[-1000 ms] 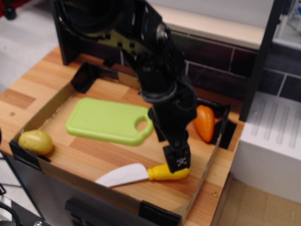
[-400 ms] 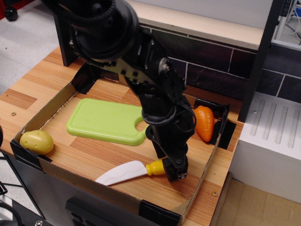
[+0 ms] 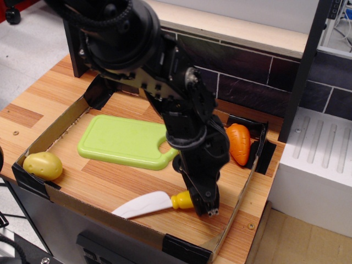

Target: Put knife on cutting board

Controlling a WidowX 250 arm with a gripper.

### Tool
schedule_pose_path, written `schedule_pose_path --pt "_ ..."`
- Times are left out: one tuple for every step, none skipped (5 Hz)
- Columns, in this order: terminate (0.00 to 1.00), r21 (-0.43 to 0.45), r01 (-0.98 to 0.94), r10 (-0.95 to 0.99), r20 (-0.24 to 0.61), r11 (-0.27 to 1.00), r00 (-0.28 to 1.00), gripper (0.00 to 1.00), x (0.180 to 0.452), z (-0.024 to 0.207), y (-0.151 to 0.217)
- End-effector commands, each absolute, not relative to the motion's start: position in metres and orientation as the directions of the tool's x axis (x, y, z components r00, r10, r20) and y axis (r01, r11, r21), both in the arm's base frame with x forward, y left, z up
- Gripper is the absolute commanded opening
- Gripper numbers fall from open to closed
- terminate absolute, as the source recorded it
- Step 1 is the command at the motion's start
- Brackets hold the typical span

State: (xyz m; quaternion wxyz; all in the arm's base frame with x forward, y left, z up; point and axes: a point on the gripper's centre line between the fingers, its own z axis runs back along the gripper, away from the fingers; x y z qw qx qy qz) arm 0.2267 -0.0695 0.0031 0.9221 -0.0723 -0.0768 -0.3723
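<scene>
1. Fingers first: from my feed the gripper points down at the yellow handle end of the knife, and its black fingertips sit right over that end, hiding it. I cannot tell whether they are clamped on the handle or merely around it.
2. What I see of the knife is a curved white blade pointing left toward the front wall and a glossy yellow handle stub beside the fingers. It lies flat on the wooden floor near the front right of the tray, well apart from the cutting board.
3. Above the fingers, the black arm rises up and to the left, crossing over the right end of the board.
4. On my screen the cutting board is light green with rounded corners and a raised rim, lying flat in the middle-left of the tray. Its oval handle hole is at the right end, partly covered by the arm. Nothing rests on it.
5. The cardboard tray has low walls with black corner pieces, and it holds the knife, the board, a yellowish potato in the front left corner, and an orange carrot against the right wall.
</scene>
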Motion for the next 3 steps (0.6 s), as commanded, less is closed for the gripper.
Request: schedule_pose_path --pt "0.0 -0.026 0.66 -0.626 0.293 0.751 0.723 0.0 0.258 0.057 -0.054" --pt "0.0 -0.002 0.666 -0.641 0.269 0.746 0.719 0.0 0.279 0.071 -0.032" --pt "0.0 0.029 0.707 -0.682 0.295 0.706 0.669 0.0 0.288 0.071 -0.005"
